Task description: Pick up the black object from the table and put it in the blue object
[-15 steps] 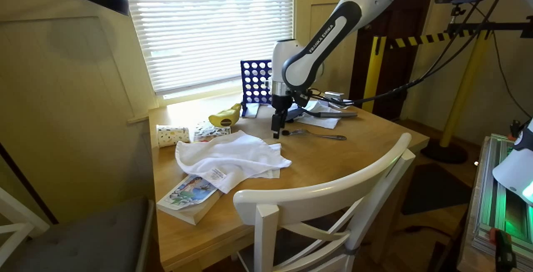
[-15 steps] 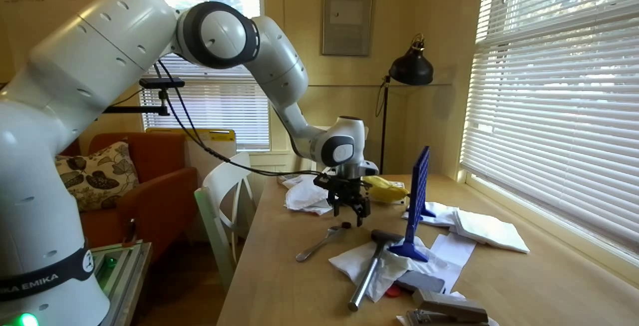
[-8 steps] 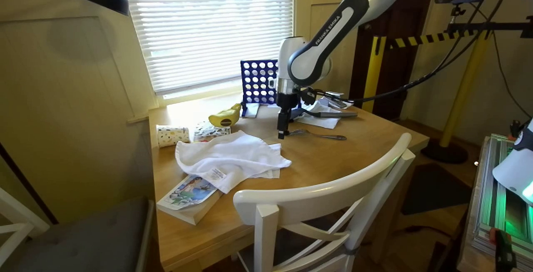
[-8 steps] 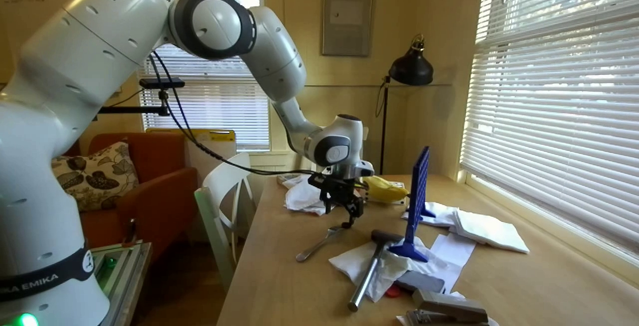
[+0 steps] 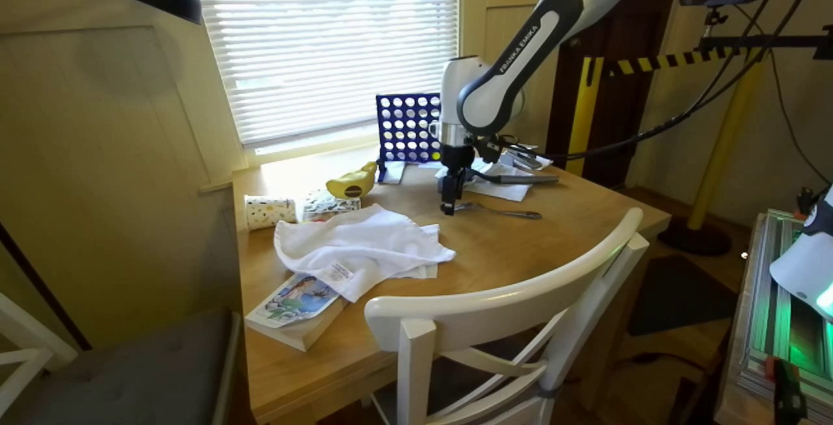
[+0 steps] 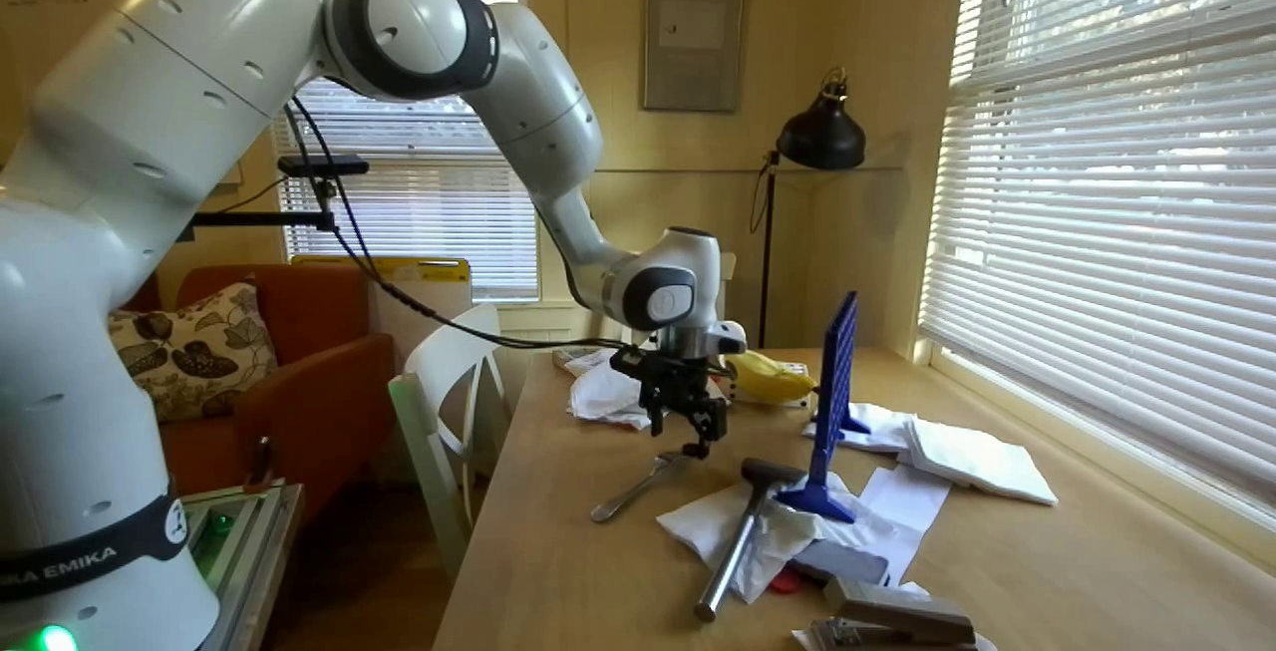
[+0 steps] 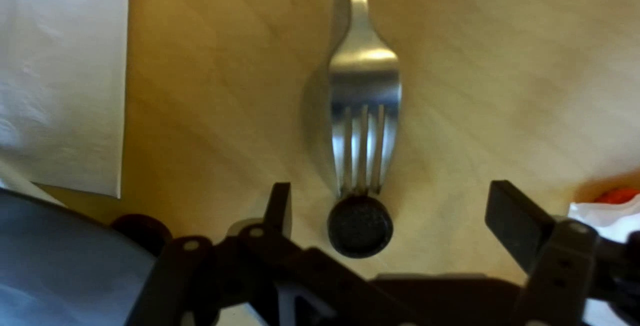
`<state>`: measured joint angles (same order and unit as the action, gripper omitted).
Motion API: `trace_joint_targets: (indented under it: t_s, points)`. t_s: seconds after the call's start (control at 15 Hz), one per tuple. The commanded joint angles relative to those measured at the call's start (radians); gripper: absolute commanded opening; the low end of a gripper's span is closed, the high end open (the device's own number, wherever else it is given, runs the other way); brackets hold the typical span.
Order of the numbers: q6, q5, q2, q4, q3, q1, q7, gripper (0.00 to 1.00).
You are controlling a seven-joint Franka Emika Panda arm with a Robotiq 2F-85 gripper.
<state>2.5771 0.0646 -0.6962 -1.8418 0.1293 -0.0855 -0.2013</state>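
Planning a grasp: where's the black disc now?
Low in the wrist view, the black disc lies at the tine tips of the fork, framed by the open hand, nearer its picture-left jaw.

"FRANKA EMIKA", white on arm link's black strip (image 5: 520, 50); "KA EMIKA", start cut off, on dark base band (image 6: 95, 559).

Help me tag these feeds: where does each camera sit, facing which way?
In an exterior view: behind the white chair, facing the blinds; arm, gripper, part of the base.
In an exterior view: near the stapler, facing along the table to the lamp; base, arm, gripper.
Wrist view: on the wrist, facing down at fork and black disc; gripper only.
Both exterior views share the blue rack and fork.
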Motion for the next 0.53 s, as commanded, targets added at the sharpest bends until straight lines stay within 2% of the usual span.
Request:
trace_joint_targets:
  t_s: [0.0, 0.47]
  points:
    - [0.012, 0.019, -0.012, 0.009, -0.014, -0.001, -0.006, 1.0]
    - [0.028, 0.033, -0.027, 0.031, -0.033, -0.011, 0.001, 1.0]
